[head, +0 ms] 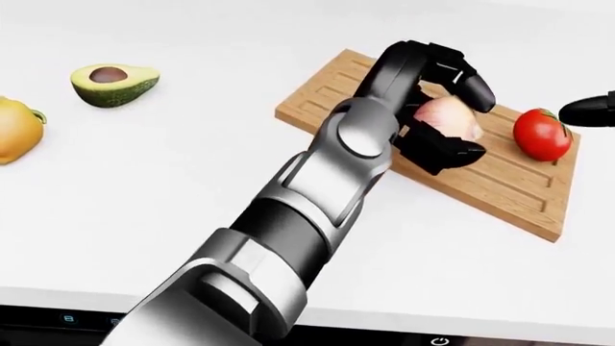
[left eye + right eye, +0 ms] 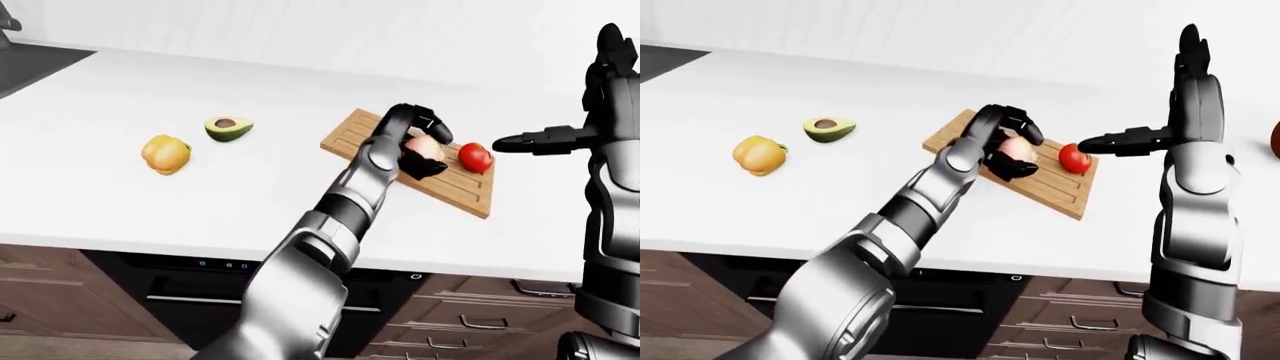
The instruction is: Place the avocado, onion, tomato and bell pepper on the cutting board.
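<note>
My left hand [image 1: 458,120] is shut on a pale pink onion [image 1: 448,118], held just over the middle of the wooden cutting board [image 1: 492,179]. On the board's right end lies a red tomato [image 1: 541,135]. A halved avocado [image 1: 113,84] rests on the white counter at upper left. The yellow bell pepper [image 1: 14,130] sits at the left edge of the head view. My right hand [image 2: 1127,140] hovers at the tomato's right, above the counter, with its fingers stretched out flat and holding nothing.
The white counter [image 2: 150,202] ends near the bottom of the views, above a dark oven panel [image 2: 200,285] and brown drawers [image 2: 470,322]. A dark surface [image 2: 30,64] is set in the counter at the far left. A red object [image 2: 1275,141] peeks in at the right edge.
</note>
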